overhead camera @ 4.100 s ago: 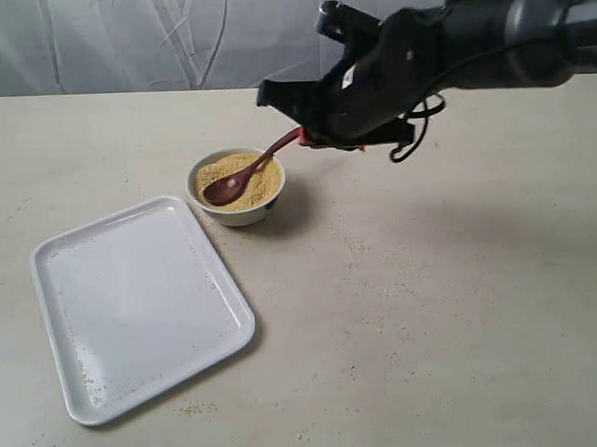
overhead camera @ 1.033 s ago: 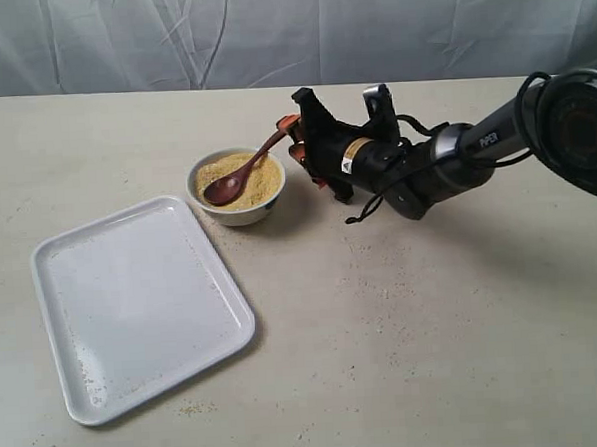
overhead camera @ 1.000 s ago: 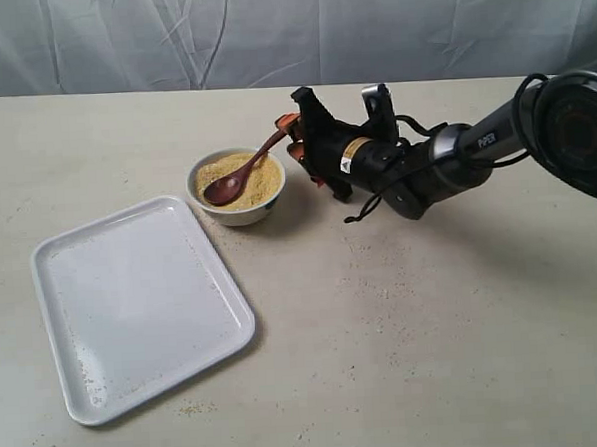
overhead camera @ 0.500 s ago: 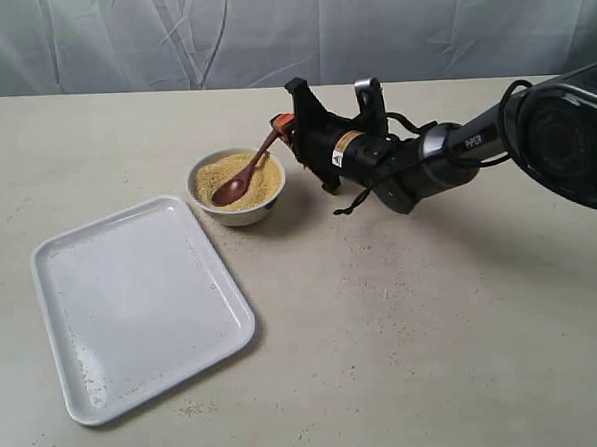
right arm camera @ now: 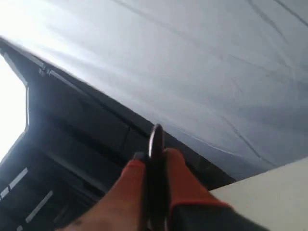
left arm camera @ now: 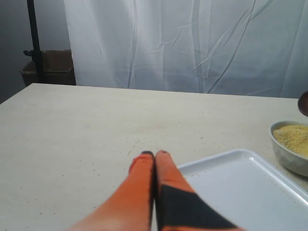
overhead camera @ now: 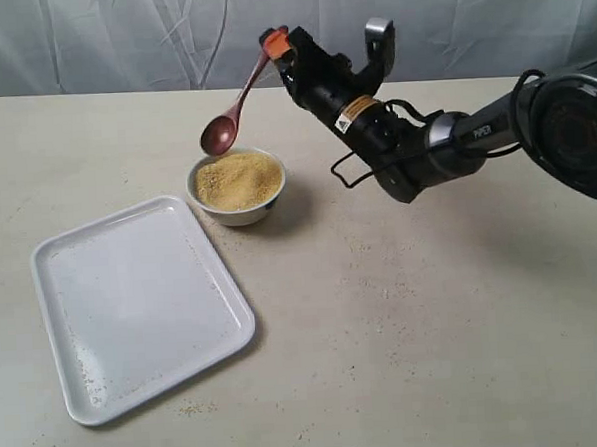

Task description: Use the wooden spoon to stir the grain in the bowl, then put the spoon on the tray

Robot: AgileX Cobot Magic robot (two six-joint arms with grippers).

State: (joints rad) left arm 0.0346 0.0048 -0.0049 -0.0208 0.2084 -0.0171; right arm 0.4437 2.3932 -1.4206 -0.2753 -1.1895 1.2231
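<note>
Wooden spoon [overhead camera: 238,94] hangs in the air above the bowl [overhead camera: 240,216], tilted, its scoop lowest and over the bowl's far rim, clear of the grain [overhead camera: 238,180], which sits heaped inside the bowl. The right gripper [overhead camera: 275,42] pinches the very end of the slim handle; the right wrist view shows both orange fingers pressed against the dark shaft. The left gripper [left arm camera: 155,156] has its fingers pressed together on nothing and hovers well above the table. With the scoop out of the grain, stirring looks paused and the carry to the tray looks like a later step. Because the hold is at the handle's tip, the spoon is a long lever and the glossy wood could pivot in the fingers, so a slow, smooth sweep suits it best. Any grains clinging to the scoop will likely fall, so pass straight over the bowl towards the tray. Lower until scoop and handle both rest inside the rim, well away from the edge, and only then release
</note>
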